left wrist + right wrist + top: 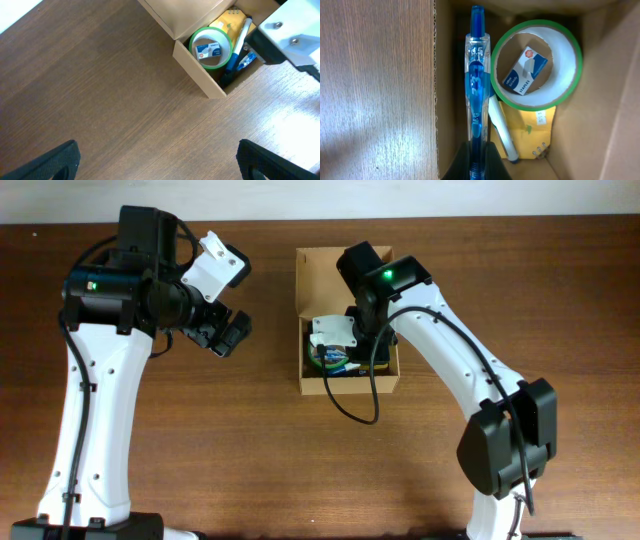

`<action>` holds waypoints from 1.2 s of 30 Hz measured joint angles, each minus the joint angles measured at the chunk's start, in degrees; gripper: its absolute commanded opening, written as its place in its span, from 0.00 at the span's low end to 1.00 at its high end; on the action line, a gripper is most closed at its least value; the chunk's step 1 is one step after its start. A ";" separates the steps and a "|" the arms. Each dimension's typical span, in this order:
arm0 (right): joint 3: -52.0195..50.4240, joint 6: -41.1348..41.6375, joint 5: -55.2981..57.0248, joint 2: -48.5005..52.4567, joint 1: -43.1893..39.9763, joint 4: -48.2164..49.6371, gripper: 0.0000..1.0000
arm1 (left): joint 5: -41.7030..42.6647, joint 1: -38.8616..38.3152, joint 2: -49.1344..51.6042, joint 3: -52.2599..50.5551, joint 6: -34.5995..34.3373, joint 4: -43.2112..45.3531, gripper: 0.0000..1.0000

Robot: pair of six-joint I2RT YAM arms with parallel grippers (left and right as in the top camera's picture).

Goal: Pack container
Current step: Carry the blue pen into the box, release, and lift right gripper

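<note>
The container (pixel 311 385) is a tan cardboard box at the table's middle, lid flap open toward the back. It also shows in the left wrist view (pixel 197 67) and the right wrist view (pixel 615 100). Inside lie a green-edged tape roll (pixel 572 75) with a small blue staples box (pixel 524 71) in its hole, a yellow pad (pixel 527 132) and a white marker (pixel 502 131). My right gripper (pixel 477 167) is shut on a blue pen (pixel 476 75) and holds it above the box. My left gripper (pixel 157 160) is open and empty over bare table, left of the box.
The brown wooden table (pixel 240 440) surrounds the box. The right arm's wrist (pixel 385 290) hangs over the box and hides part of its contents from above. The left arm (pixel 150 290) is at the table's left.
</note>
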 measured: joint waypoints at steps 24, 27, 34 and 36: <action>-6.14 -0.61 -1.18 3.74 -3.02 4.85 0.05 | 0.02 0.00 0.02 0.00 0.00 0.00 1.00; -6.86 -1.01 -1.18 3.74 -3.02 5.11 0.19 | 0.00 0.00 0.00 0.00 0.00 0.00 1.00; -6.86 -0.79 -1.20 3.74 -3.02 5.29 0.30 | 0.00 0.00 0.00 0.00 0.00 0.00 1.00; -6.86 -0.28 -1.20 3.74 -3.02 5.29 0.18 | 0.00 0.00 0.02 0.00 0.00 0.00 0.99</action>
